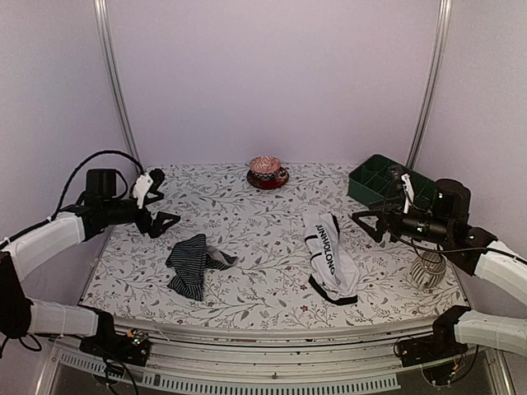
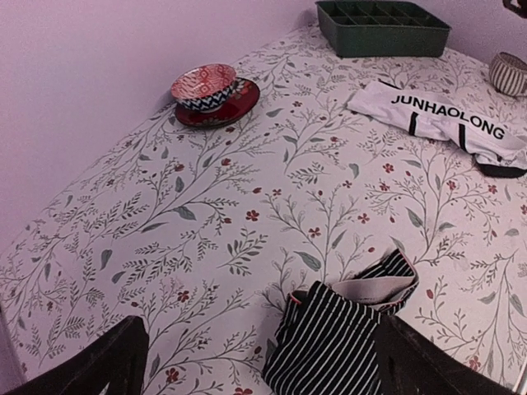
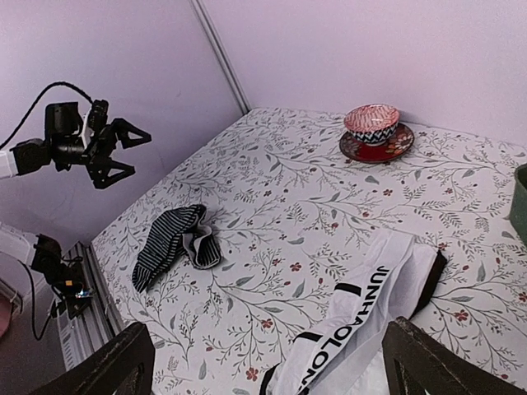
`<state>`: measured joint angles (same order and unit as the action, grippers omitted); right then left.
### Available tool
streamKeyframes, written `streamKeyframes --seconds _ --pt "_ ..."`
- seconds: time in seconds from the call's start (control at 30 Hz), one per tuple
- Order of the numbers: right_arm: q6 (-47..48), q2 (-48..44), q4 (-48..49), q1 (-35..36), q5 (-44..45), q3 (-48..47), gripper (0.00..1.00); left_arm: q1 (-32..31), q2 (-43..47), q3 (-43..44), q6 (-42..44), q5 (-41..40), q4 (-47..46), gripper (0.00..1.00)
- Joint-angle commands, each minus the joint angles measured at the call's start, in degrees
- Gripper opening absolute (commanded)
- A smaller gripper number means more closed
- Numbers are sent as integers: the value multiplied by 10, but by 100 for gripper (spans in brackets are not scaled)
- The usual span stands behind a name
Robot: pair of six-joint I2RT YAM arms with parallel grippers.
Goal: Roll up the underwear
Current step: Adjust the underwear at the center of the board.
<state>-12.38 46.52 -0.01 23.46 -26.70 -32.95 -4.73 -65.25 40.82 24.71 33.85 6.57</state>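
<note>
Left gripper [image 1: 163,200] hangs above the table [image 1: 247,216], jaws spread wide and holding nothing; it sits left of the bowl [image 1: 265,167] and a little nearer the arm bases. Right gripper [image 1: 383,206] hangs right of the bowl, also wide open and holding nothing.

Top view:
- The bowl stands on a red plate [image 1: 269,181] at the far middle of the table.
- The striped briefs [image 1: 193,265] lie crumpled, nearer the bases than the bowl and to its left.
- The white briefs [image 1: 331,257] lie nearer than the bowl and to its right, the white waistband running lengthwise.
- The two briefs lie well apart.
- A green tray [image 1: 387,181] with compartments sits right of the bowl.
- A striped cup [image 1: 428,270] sits right of the bowl and much nearer the bases.

Left wrist view:
- Both dark fingers [image 2: 99,366] frame the bottom edge, far apart.
- The striped briefs [image 2: 338,341] lie between them on the cloth, not touched (part runs off the frame).
- The white briefs [image 2: 440,123] lie flat to the right of the bowl [image 2: 206,86], lettering upward.

Right wrist view:
- Both fingers [image 3: 115,366] stand wide at the lower corners.
- The white briefs [image 3: 362,329] lie between them, below the bowl [image 3: 372,123] in frame.
- The striped briefs [image 3: 169,243] lie left of and below the bowl.
- The left gripper shows far left of the bowl, open in the air.
</note>
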Motion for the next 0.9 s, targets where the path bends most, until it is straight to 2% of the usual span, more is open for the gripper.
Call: streamKeyframes --seconds 0.0,0.2,0.3,0.6,0.73,0.87 --pt "19 67 11 66 20 -28 99 -74 -14 -2 77 -41 60 98" --pt "53 214 -3 175 85 -78 99 -150 -41 -11 119 -128 86 98" --pt "66 283 -4 205 75 -102 99 -175 -62 -15 129 -180 92 99" --pt "72 436 -15 213 62 -144 99 -201 -128 -7 118 -280 92 98" --pt "60 493 -30 207 93 -164 99 -201 -138 -4 116 -289 89 97" --pt "45 512 -34 177 102 -161 99 -204 -157 1 116 -287 94 91"
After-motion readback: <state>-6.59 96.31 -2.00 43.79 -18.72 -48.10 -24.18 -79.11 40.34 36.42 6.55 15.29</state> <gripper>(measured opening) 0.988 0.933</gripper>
